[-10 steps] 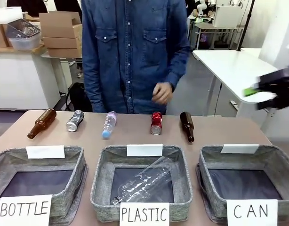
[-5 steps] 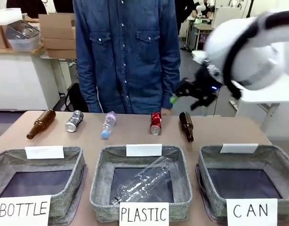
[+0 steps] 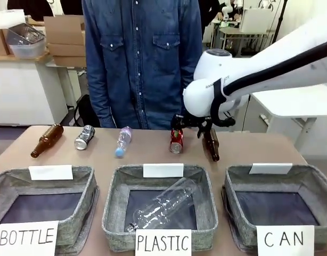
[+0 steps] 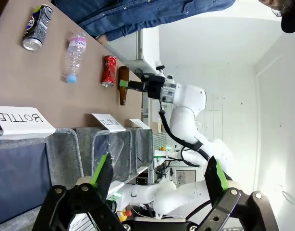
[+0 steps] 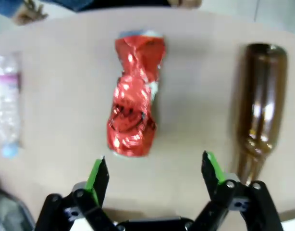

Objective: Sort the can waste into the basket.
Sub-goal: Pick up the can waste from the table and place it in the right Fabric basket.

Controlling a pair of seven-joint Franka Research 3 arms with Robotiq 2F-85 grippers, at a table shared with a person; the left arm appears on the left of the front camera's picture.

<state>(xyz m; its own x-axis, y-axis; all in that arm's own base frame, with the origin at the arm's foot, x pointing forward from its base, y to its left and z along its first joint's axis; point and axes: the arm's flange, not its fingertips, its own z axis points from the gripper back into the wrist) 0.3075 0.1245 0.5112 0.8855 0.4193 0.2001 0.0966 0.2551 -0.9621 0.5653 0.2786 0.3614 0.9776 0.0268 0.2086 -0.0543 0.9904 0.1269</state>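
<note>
A dented red can (image 3: pixel 177 140) (image 5: pixel 134 113) lies on the table's far side, with a silver can (image 3: pixel 84 137) (image 4: pixel 37 28) lying farther left. My right gripper (image 3: pixel 190 128) (image 5: pixel 154 171) hovers open just above the red can. In the right wrist view the can lies just past the fingertips, slightly left of the gap's middle, touching neither finger. The grey basket (image 3: pixel 302 172) signed "CAN" stands at the near right. My left gripper (image 4: pixel 159 169) is open with nothing between its fingers, held off the table's left end.
A brown bottle (image 3: pixel 211 143) (image 5: pixel 260 101) lies close to the right of the red can. Another brown bottle (image 3: pixel 47 140) and a small clear bottle (image 3: pixel 122 141) lie farther left. The "PLASTIC" basket (image 3: pixel 113 205) holds a clear bottle; the "BOTTLE" basket (image 3: pixel 86 205) stands beside it. A person (image 3: pixel 142 58) stands behind the table.
My right arm has swung in from the right and come down over the red can. The person's hand near that can has drawn back.
</note>
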